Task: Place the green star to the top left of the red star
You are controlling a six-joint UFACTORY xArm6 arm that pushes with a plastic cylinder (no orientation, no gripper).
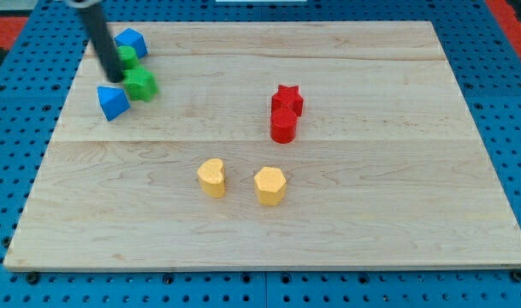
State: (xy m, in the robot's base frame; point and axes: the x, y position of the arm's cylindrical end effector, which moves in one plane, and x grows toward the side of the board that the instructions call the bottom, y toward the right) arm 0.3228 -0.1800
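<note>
Single straight rod [100, 41], dark grey to black, round in section like a thin cylinder. Smooth and plain along the visible length, with a faint pale sheen down one side. Upper end cut off by the view's top edge. My tip [116, 79] blunt, same dark colour.

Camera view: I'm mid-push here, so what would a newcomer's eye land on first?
Likely the dark rod at the view's top left, with my tip in a tight cluster: a green star just to its right, a second green block above, and two blue blocks flanking. Next, the red star right of centre, touching a red cylinder below it. Two yellow blocks sit lower centre.
</note>
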